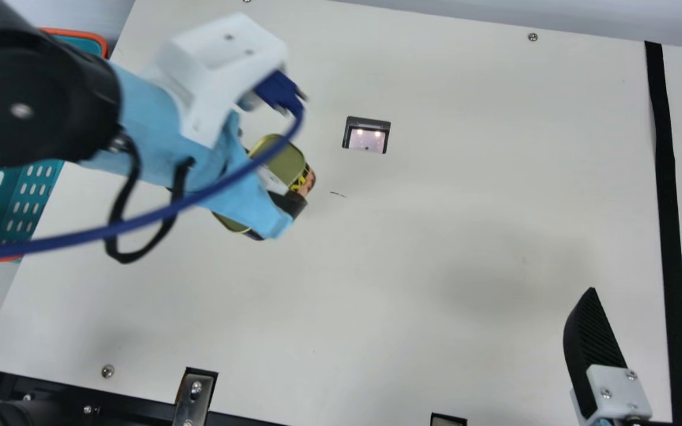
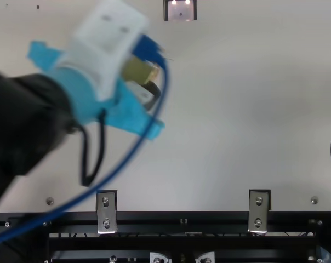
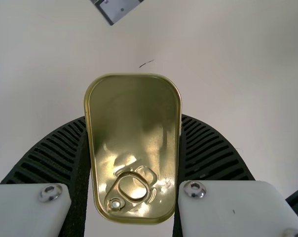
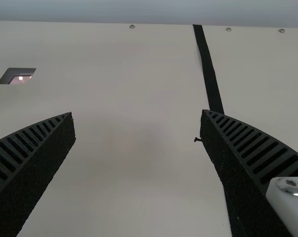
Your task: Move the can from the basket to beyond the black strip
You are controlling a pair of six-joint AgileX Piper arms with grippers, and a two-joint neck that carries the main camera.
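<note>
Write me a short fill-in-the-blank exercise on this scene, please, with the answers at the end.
The gripper holding the can is the ____ one.
The other gripper is not shut but ____.
The can is not inside the basket but ____ it.
The strip on the table is coloured ____.
Missing words: left; open; outside; black.

One each: can (image 3: 134, 118), strip (image 1: 666, 195), seemingly basket (image 1: 15, 198).
</note>
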